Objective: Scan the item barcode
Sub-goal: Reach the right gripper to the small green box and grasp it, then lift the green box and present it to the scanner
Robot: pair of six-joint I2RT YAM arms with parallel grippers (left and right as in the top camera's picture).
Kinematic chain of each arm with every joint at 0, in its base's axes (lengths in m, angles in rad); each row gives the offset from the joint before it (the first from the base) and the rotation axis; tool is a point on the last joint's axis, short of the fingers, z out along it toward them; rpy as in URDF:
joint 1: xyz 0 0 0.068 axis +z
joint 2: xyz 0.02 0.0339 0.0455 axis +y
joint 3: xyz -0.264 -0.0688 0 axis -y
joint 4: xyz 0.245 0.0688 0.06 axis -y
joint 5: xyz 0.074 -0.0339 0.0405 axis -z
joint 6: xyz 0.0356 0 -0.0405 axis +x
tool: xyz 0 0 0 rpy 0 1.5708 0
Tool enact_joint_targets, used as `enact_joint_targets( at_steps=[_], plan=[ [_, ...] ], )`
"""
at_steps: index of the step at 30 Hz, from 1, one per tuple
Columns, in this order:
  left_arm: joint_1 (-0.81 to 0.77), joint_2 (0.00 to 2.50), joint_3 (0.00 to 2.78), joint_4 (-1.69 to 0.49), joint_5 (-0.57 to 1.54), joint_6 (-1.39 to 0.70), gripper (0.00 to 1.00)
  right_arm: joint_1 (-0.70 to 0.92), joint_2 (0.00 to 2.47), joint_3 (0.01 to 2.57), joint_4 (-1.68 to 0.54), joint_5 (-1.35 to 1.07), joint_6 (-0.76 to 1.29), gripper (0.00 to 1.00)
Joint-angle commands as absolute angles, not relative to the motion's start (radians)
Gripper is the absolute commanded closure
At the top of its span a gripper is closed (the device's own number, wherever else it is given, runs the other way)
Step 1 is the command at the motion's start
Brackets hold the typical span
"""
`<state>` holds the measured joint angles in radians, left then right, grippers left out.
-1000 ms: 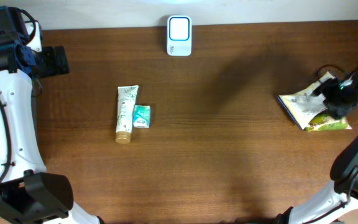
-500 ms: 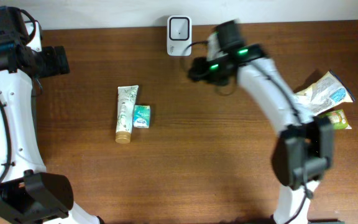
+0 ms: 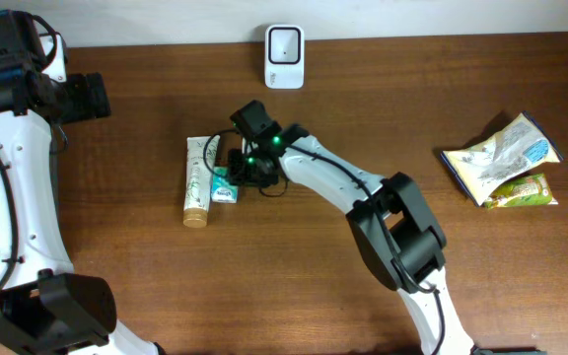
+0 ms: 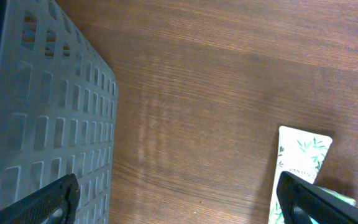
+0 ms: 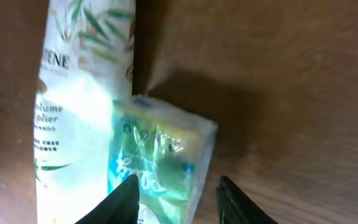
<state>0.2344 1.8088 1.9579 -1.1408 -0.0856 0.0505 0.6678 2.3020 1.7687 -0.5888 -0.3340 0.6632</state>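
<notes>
**Right jaws astride the packet**

The small teal plastic-wrapped packet (image 5: 160, 155) lay on the brown wooden table (image 3: 363, 286), against the white cosmetic tube (image 3: 198, 177) at its 9 o'clock. The right gripper (image 5: 176, 200) stood half-parted astride the packet; whether it pressed it could not be told. The left gripper (image 4: 179, 202) gaped wide, empty.

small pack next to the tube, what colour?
Teal-green and white. The small pack shows best in the right wrist view, beside the white leaf-printed tube.

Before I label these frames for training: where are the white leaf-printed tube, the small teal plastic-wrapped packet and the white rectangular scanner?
White leaf-printed tube (image 3: 201, 173), overhead, mid-body.
Small teal packet (image 5: 160, 155), right wrist, wrapper front.
White scanner (image 3: 284, 44), overhead, window.
</notes>
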Motion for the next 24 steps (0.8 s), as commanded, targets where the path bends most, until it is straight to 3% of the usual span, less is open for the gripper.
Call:
enact_joint_targets(
  at_steps=[1, 2, 7, 13, 17, 24],
  plan=[
    [0.239, 1.812, 1.957, -1.14, -0.083, 0.065, 0.01, 0.689, 2.358, 1.765, -0.587, -0.341, 0.697, 0.64],
    [0.239, 1.812, 1.957, -1.14, -0.083, 0.065, 0.01, 0.689, 2.361, 1.765, -0.59, -0.353, 0.697, 0.65],
    [0.239, 1.812, 1.957, -1.14, -0.083, 0.065, 0.01, 0.664, 2.358, 1.766, -0.631, -0.411, 0.667, 0.96],
    [0.239, 1.812, 1.957, -1.14, -0.083, 0.065, 0.01, 0.476, 2.262, 1.766, -0.739, -0.898, 0.253, 0.96],
    [0.239, 1.812, 1.957, -1.14, -0.083, 0.065, 0.01, 0.342, 2.237, 1.766, -0.977, -1.248, -0.145, 0.96],
    [0.239, 1.812, 1.957, -1.139, -0.083, 0.065, 0.01, 0.235, 2.237, 1.766, -1.037, -1.552, -0.255, 0.96]
  ],
)
